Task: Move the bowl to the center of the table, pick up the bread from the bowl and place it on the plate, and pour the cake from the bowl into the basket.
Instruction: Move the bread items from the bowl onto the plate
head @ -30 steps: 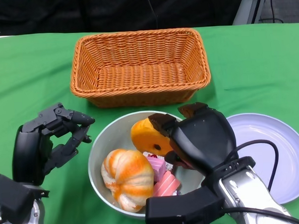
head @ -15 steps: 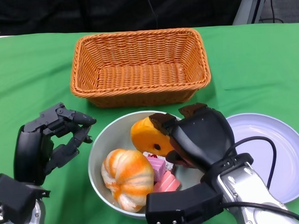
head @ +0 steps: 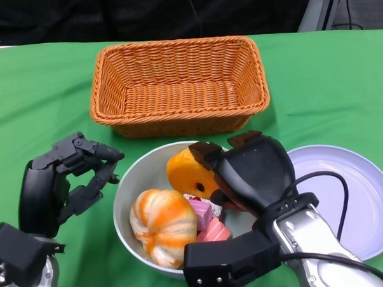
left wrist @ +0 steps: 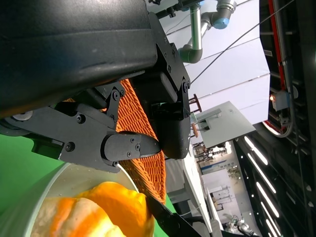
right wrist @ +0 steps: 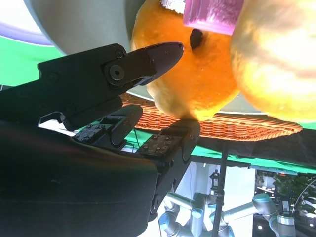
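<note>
Bowl (head: 127,187) sits at table centre-front, approx 6 o'clock from the basket (head: 178,87), plate (head: 371,193) at its 3 o'clock. Bowl = smooth pale grey, round, deep wall. Inside: pumpkin-shaped bread (head: 162,226), glossy orange-and-cream, ribbed, at the 7 o'clock part; round orange bun (head: 186,173), smooth matte, dark hole in its face, at the 12–1 o'clock part; pink cake pcs (head: 207,222) between them, blocky, soft-looking.

Right hand (head: 247,173) is over the bowl's 2 o'clock side, black fingers open around the orange bun. Right wrist view shows a fingertip (right wrist: 163,54) across its upper face and another part (right wrist: 170,143) under it, but it isn't pinched yet; whether it's clear of the bowl floor can't be told.

Key relation: plate lies at 3 o'clock of the bun, close beside the bowl wall and on the right arm's own side, so right hand is nearer than left. Bun roughly round, no real long axis; plate is flat, pale lilac, shallow rim, so the drop needs little aiming.

Left hand (head: 69,177) at 9 o'clock, just beside the bowl rim, not touching it; fingers curled partway w/ a gap, holding nothing.

Basket = woven orange wicker, rectangular, long axis 9–3.

Green cloth (head: 43,93) on table, soft matte.
</note>
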Controlling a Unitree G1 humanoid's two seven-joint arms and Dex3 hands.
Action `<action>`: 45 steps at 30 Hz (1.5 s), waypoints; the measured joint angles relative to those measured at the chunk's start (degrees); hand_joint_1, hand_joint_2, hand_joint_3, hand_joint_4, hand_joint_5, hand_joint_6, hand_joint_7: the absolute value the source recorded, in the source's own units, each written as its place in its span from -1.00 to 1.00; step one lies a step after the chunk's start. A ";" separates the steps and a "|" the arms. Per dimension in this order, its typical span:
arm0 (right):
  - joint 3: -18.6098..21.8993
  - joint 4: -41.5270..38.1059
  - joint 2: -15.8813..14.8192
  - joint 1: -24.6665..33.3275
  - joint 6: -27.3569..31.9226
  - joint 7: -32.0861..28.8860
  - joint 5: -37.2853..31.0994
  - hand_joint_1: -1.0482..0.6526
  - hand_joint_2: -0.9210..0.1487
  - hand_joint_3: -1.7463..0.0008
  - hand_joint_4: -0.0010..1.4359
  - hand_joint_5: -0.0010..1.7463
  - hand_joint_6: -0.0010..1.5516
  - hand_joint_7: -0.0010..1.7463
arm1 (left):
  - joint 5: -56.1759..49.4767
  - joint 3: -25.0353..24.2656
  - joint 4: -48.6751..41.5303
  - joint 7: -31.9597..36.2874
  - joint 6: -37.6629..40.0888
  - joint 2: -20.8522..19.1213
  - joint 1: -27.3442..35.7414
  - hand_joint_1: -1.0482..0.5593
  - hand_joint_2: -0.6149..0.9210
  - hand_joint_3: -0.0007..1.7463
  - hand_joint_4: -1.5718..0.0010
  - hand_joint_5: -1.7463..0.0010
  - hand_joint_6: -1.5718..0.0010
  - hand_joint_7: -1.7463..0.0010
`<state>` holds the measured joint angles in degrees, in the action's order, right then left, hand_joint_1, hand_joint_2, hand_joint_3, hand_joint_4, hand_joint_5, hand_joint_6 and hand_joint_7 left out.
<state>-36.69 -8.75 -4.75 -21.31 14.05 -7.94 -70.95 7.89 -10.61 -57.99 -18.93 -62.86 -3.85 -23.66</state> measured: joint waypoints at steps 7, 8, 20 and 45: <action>-0.55 -2.64 0.30 -0.72 -0.29 -4.44 0.57 -0.32 -0.97 1.00 0.16 -0.93 -0.01 -0.97 | -0.16 0.15 0.01 0.03 -0.34 -0.01 0.02 0.11 0.89 -0.41 -0.04 -0.70 -0.12 -0.18; -0.56 -2.87 0.38 -0.75 -0.59 -4.97 0.93 -0.30 -0.95 1.00 0.18 -0.93 0.00 -0.97 | -0.20 0.16 0.01 0.03 -0.38 -0.01 0.03 0.11 0.88 -0.41 -0.04 -0.70 -0.13 -0.18; -0.29 -6.73 0.58 -1.60 -6.77 -14.97 6.70 0.01 -0.86 1.00 0.12 -0.16 0.35 -0.95 | -0.50 0.46 0.01 0.18 -0.48 -0.01 0.05 0.09 0.85 -0.36 -0.05 -0.70 -0.12 -0.20; -0.15 -9.76 -0.05 -2.65 -12.11 -19.18 10.53 -0.16 -0.81 1.00 0.35 -0.15 0.49 -0.98 | -1.54 0.56 -0.59 0.85 -1.48 -0.14 0.05 0.09 0.83 -0.34 -0.06 -0.70 -0.13 -0.20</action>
<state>-36.84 -18.51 -4.80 -23.96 1.94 -27.12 -60.43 6.34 -10.05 -58.58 -18.09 -64.34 -4.00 -23.60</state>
